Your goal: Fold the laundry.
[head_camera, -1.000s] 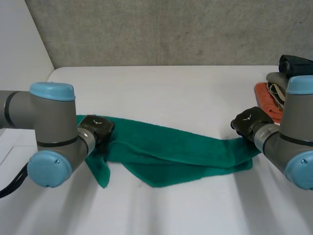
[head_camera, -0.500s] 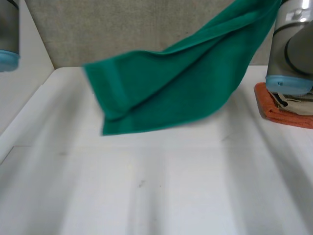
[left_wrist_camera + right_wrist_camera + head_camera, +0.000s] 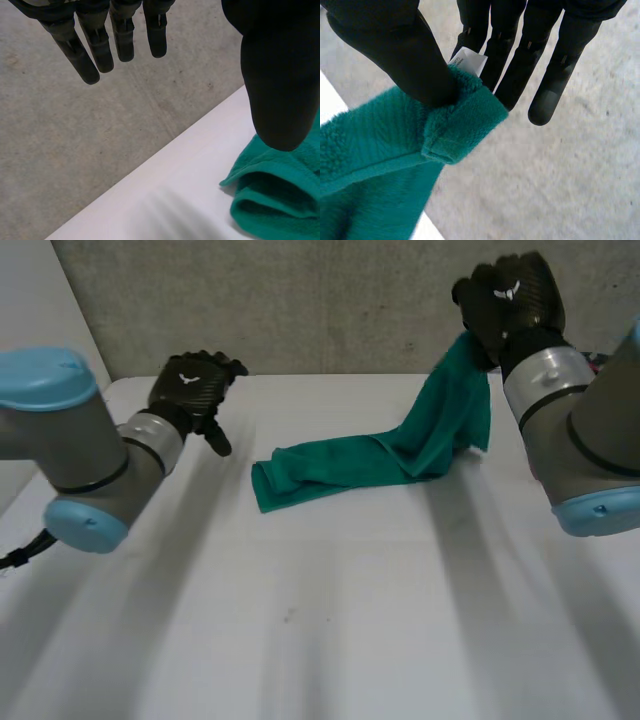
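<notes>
Head view: right hand raised, thumb and fingers clamped on towel corner; rest trails bunched on table. Left hand empty, fingers straight, apart. Step, judged: spreading flat. Next: left hand takes free corner

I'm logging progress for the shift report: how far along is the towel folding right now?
Done: nothing folded yet; the green towel is a crumpled strip. In hand: the right hand, raised, pinches one corner between thumb and fingers, while the other end lies bunched on the table. The left hand is open, holding nothing. Left: probably a second grasp, spreading it flat, then every fold.
</notes>
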Action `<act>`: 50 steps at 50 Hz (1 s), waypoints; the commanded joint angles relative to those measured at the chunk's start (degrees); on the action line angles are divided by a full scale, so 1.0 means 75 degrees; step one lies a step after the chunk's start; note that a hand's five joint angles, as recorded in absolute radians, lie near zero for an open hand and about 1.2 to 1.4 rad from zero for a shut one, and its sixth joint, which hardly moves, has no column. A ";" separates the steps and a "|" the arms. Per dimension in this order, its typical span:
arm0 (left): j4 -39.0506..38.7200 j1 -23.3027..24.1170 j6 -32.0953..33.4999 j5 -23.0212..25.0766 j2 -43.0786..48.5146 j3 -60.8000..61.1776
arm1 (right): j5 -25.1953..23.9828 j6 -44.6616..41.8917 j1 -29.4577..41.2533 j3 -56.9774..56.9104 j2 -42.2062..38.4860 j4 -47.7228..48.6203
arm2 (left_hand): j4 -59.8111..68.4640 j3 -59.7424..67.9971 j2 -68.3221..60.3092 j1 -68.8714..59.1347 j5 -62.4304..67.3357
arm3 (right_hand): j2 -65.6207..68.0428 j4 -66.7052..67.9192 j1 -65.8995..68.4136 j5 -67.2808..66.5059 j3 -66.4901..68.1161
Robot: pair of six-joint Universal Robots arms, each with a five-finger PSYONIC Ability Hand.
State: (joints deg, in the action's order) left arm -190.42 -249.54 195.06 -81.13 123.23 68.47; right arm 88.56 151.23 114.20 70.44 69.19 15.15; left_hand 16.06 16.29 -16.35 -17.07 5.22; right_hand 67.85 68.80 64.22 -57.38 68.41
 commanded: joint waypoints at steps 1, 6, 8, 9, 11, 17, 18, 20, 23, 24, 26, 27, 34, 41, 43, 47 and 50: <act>0.0802 0.0541 -0.0344 -0.0339 0.0865 -0.1616 | -0.0265 0.0437 0.0464 -0.0369 0.0957 -0.0836 | -0.0354 -0.0385 0.0393 0.0488 -0.0242 | 0.1620 0.1493 0.2104 -0.1682 0.1545; 0.1728 0.1044 -0.0660 -0.0163 0.1556 -0.2636 | -0.0265 0.0800 0.0711 -0.0673 0.1449 -0.1223 | -0.0354 -0.0385 0.0393 0.0488 -0.0242 | 0.1620 0.1493 0.2104 -0.1682 0.1545; 0.2055 0.1266 -0.0742 -0.0128 0.1883 -0.3033 | -0.0254 0.1010 0.0827 -0.0872 0.1671 -0.1433 | -0.0309 -0.0340 0.0348 0.0443 -0.0198 | 0.1620 0.1493 0.2104 -0.1682 0.1545; 0.2151 0.1338 -0.0766 -0.0128 0.2013 -0.3163 | -0.0254 0.1069 0.0851 -0.0954 0.1742 -0.1493 | -0.0264 -0.0295 0.0303 0.0399 -0.0153 | 0.1620 0.1493 0.2104 -0.1682 0.1545; 0.2338 0.1559 -0.0743 -0.0174 0.2375 -0.3514 | -0.0242 0.1233 0.0910 -0.1188 0.1906 -0.1679 | -0.0219 -0.0250 0.0258 0.0353 -0.0108 | 0.1620 0.1493 0.2104 -0.1682 0.1545; 0.2479 0.1971 -0.0777 -0.0280 0.3104 -0.4242 | -0.0230 0.1562 0.1027 -0.1751 0.2235 -0.2067 | 0.0226 0.0195 -0.0187 -0.0092 0.0338 | 0.1620 0.1493 0.2104 -0.1682 0.1545; 0.2526 0.2041 -0.0789 -0.0257 0.3209 -0.4335 | -0.0218 0.1609 0.1027 -0.1880 0.2282 -0.2114 | 0.1584 0.1553 -0.1545 -0.1450 0.1695 | 0.1620 0.1493 0.2104 -0.1682 0.1545; 0.2655 0.2170 -0.0743 -0.0303 0.3280 -0.4406 | -0.0172 0.1609 0.0992 -0.2009 0.2247 -0.2161 | 0.5559 0.5528 -0.5520 -0.5425 0.5671 | 0.1620 0.1493 0.2104 -0.1682 0.1545; 0.2737 0.2159 -0.0743 -0.0700 0.3198 -0.4407 | -0.0136 0.1597 0.0724 -0.1963 0.1967 -0.2208 | 0.8525 0.8494 -0.8486 -0.8391 0.8637 | 0.1620 0.1493 0.2104 -0.1682 0.1545; 0.2761 0.2019 -0.0719 -0.1236 0.3024 -0.4360 | -0.0136 0.1597 0.0607 -0.1928 0.1885 -0.2231 | 0.8525 0.8494 -0.8486 -0.8391 0.8637 | 0.1620 0.1493 0.2104 -0.1682 0.1545; 0.2796 0.1831 -0.0719 -0.1871 0.2731 -0.4267 | -0.0136 0.1574 0.0407 -0.1811 0.1674 -0.2266 | 0.8525 0.8494 -0.8486 -0.8391 0.8637 | 0.1620 0.1493 0.2104 -0.1682 0.1545; 0.2808 0.1633 -0.0673 -0.2361 0.2358 -0.4080 | -0.0136 0.1551 0.0163 -0.1695 0.1452 -0.2278 | 0.8525 0.8494 -0.8486 -0.8391 0.8637 | 0.1620 0.1493 0.2104 -0.1682 0.1545; 0.2586 0.0742 0.0215 -0.1620 0.0156 -0.2395 | -0.0136 0.1154 -0.0647 -0.1167 0.0503 -0.2313 | 0.8525 0.8494 -0.8486 -0.8391 0.8637 | 0.1620 0.1493 0.2104 -0.1682 0.1545; 0.2597 0.0331 0.1646 -0.0738 -0.1184 -0.0904 | -0.0136 0.0333 -0.0883 -0.0698 -0.0307 -0.2618 | 0.8525 0.8494 -0.8486 -0.8391 0.8637 | 0.1620 0.1493 0.2104 -0.1682 0.1545; 0.2655 0.0214 0.2162 -0.0702 -0.1290 -0.0540 | -0.0148 0.0063 -0.0883 -0.0557 -0.0646 -0.2688 | 0.8525 0.8494 -0.8486 -0.8391 0.8637 | 0.1620 0.1493 0.2104 -0.1682 0.1545; 0.2749 0.0038 0.2807 -0.0784 -0.1069 -0.0235 | -0.0113 -0.0324 -0.0789 -0.0486 -0.1291 -0.2759 | 0.8525 0.8494 -0.8486 -0.8391 0.8637 | 0.1620 0.1493 0.2104 -0.1682 0.1545; 0.2831 -0.0056 0.3123 -0.0831 -0.0345 -0.0351 | -0.0066 -0.0523 -0.0649 -0.0614 -0.1875 -0.2689 | 0.8525 0.8494 -0.8486 -0.8391 0.8637 | 0.1620 0.1493 0.2104 -0.1682 0.1545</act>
State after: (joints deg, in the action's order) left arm -170.33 -248.65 213.26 -86.50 114.01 65.46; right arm 87.62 150.60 107.67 66.41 62.29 -5.17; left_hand 68.46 68.02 -68.51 -67.09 55.25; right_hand 67.85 68.80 64.18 -57.38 68.41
